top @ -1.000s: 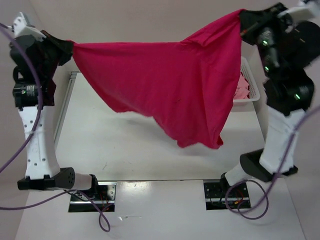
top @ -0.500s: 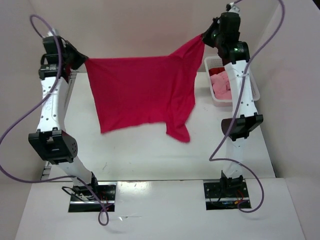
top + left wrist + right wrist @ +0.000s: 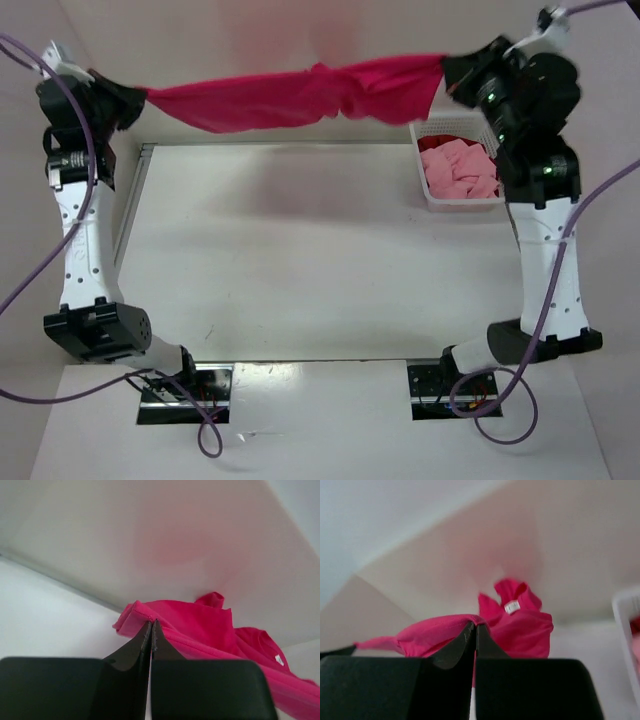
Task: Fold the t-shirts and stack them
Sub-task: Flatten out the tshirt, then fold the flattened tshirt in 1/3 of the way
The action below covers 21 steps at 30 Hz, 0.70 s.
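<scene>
Crimson t-shirt [image 3: 300, 95] hangs bunched high above the table [image 3: 300, 270]; we hold left arm [image 3: 80, 230] and right arm [image 3: 545, 250] upright, left gripper [image 3: 138, 97] and right gripper [image 3: 450, 72] each pinching one end.

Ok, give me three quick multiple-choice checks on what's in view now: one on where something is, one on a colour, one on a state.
1. Where on the table is the white basket?
A) near left corner B) far right side C) centre
2. What colour is the basket's top shirt?
A) blue B) green C) light pink
3. How is the crimson shirt?
A) held aloft, bunched, between the left gripper and right gripper B) flat on the table C) folded in the basket

Key: 1 B, it sits beside the right arm at the far edge; 2 C, pink cloth fills it; 3 A, both grippers are shut on its ends.
</scene>
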Motion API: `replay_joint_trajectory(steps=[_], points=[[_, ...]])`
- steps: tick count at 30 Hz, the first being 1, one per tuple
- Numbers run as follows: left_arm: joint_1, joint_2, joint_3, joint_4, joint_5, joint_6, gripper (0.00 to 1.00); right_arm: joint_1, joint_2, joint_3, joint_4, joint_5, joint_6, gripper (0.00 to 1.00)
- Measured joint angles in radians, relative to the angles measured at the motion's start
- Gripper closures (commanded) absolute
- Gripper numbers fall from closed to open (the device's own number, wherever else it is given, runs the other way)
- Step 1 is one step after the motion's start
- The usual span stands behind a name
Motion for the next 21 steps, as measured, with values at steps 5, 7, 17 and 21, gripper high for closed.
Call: replay_joint_trajectory(steps=[5,7,17,21], points=[[0.003,-0.107,-0.405,0.056,-0.018,0.023,1.0,-0.004,-0.158,-0.618,0.062,-0.015,-0.001,1.0],[0.003,-0.139,-0.577,0.066,-0.033,0.028,1.0,-0.007,-0.154,-0.822,0.058,-0.017,0.001,1.0],[0.004,-0.315,-1.091,-0.052,-0.123,0.083,1.0,-0.01,-0.284,-1.318,-0.117,-0.076,0.026,1.0],[0.004,-0.366,-1.101,-0.118,-0.124,0.1,1.0,-0.011,-0.42,-1.319,-0.163,-0.129,0.034,1.0]])
